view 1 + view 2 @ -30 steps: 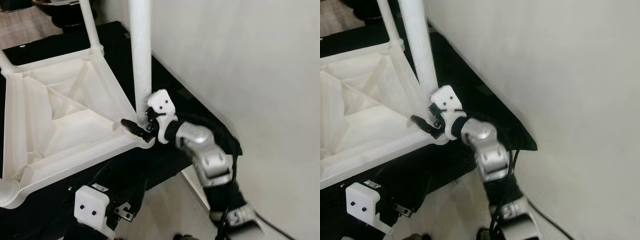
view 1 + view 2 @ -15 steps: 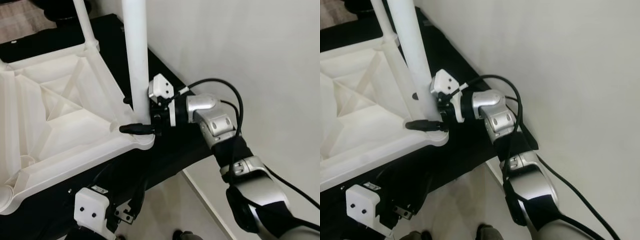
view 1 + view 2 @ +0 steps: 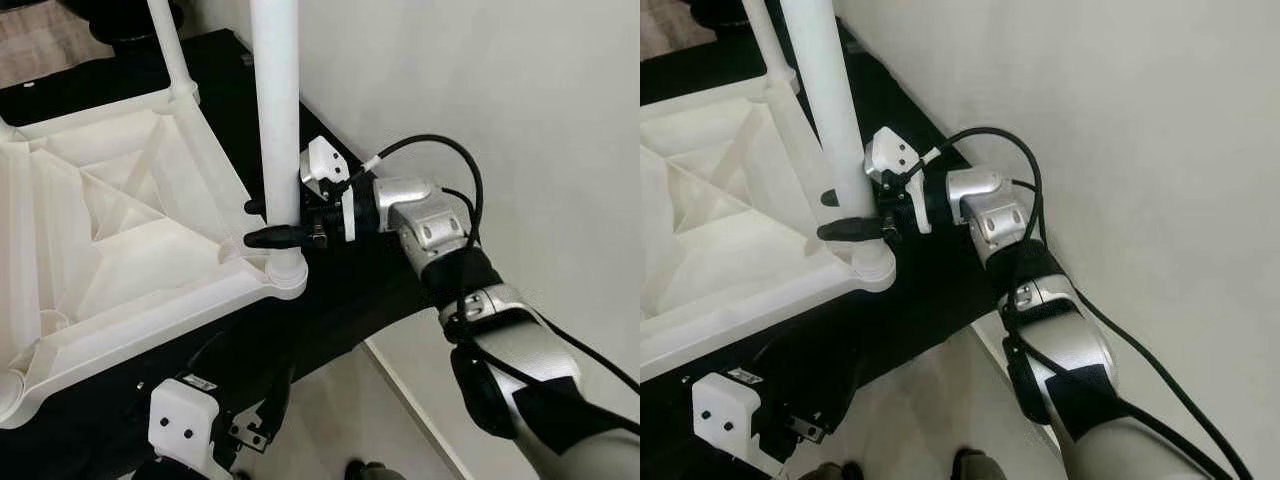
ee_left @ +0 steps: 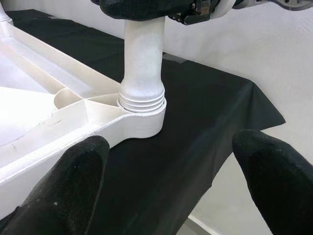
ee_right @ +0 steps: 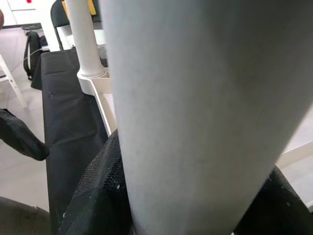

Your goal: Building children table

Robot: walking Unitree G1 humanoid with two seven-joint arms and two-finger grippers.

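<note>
The white plastic table [image 3: 120, 230] lies upside down on a black cloth. A white leg [image 3: 275, 100] stands upright in its near right corner socket [image 4: 142, 122], with screw threads showing at its base. My right gripper [image 3: 262, 222] is shut on this leg just above the socket, one black finger on each side. In the right wrist view the leg [image 5: 205, 98] sits close between the fingers [image 5: 98, 196]. My left gripper [image 4: 168, 161] is open, low in front of that corner and apart from it. Its white wrist housing [image 3: 185, 425] shows below the table edge.
A second white leg [image 3: 170, 45] stands in the far corner socket. A pale wall [image 3: 500, 80] runs close along the right side. The black cloth [image 3: 340, 290] ends just beyond the corner, with light floor [image 3: 330, 420] below.
My right arm has swung up and round, and the gripper has climbed from the socket rim to grip the leg a little higher. The left gripper has stayed put.
</note>
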